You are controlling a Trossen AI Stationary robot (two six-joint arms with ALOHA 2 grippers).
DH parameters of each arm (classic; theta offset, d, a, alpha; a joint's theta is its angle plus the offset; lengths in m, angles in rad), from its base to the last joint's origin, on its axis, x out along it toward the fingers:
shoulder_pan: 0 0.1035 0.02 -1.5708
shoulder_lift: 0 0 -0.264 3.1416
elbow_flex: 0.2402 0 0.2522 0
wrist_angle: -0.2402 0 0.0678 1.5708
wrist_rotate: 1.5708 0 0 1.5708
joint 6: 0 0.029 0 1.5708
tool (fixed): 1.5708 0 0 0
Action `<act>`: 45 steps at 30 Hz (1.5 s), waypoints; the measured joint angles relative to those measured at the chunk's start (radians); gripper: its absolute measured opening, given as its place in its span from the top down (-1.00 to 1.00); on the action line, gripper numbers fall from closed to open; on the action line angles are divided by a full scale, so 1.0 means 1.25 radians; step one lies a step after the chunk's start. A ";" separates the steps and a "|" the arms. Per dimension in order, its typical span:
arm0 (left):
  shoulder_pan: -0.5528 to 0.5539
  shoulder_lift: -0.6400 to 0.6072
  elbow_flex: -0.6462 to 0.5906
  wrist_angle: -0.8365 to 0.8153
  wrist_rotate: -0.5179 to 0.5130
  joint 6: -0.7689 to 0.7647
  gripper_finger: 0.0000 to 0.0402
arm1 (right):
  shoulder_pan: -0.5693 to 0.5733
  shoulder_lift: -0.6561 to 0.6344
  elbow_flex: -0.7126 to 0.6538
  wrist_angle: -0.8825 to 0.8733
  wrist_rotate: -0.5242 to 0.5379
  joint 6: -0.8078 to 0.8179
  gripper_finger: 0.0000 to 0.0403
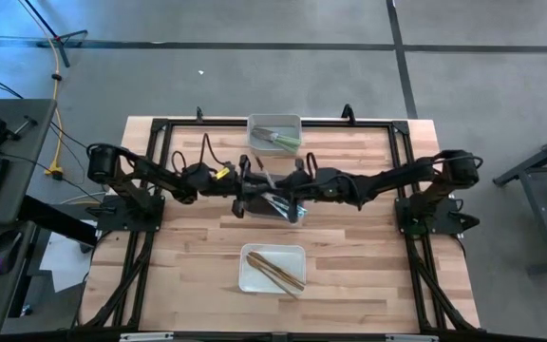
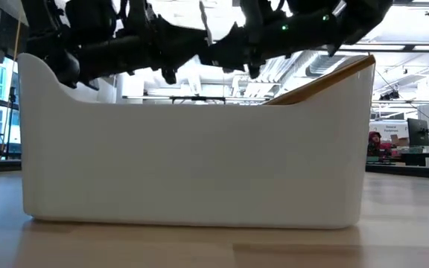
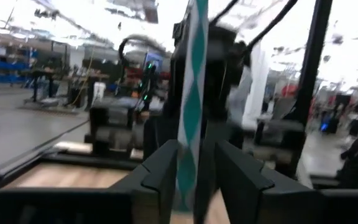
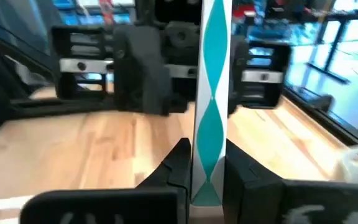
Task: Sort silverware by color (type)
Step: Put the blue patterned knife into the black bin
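Both grippers meet over the tabletop's centre, hiding the middle bin (image 1: 288, 211). The left gripper (image 3: 194, 177) opens around an upright flat utensil (image 3: 191, 93) patterned teal and white; the right gripper (image 4: 207, 174) pinches the same utensil (image 4: 212, 93). Green silverware (image 1: 278, 139) fills the far-edge bin (image 1: 254, 123); wooden silverware (image 1: 275, 269) fills the near-edge bin (image 1: 250, 275). Counts are unclear.

A: Where do the utensils lie?

B: Olive green ones (image 1: 278, 140) sit in the bin at the counter's far edge. Tan wooden ones (image 1: 275, 270) lie slanted in the near bin.

A: And the middle?

B: Pale blue-silver pieces (image 1: 281, 204) lie there. A teal-and-white patterned utensil (image 4: 211, 106) stands upright, pinched in a tool.
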 joint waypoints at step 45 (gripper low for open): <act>0.005 -0.287 -0.356 -0.045 -0.013 0.114 0.61 | 0.009 0.063 0.479 -1.353 -0.145 0.256 0.86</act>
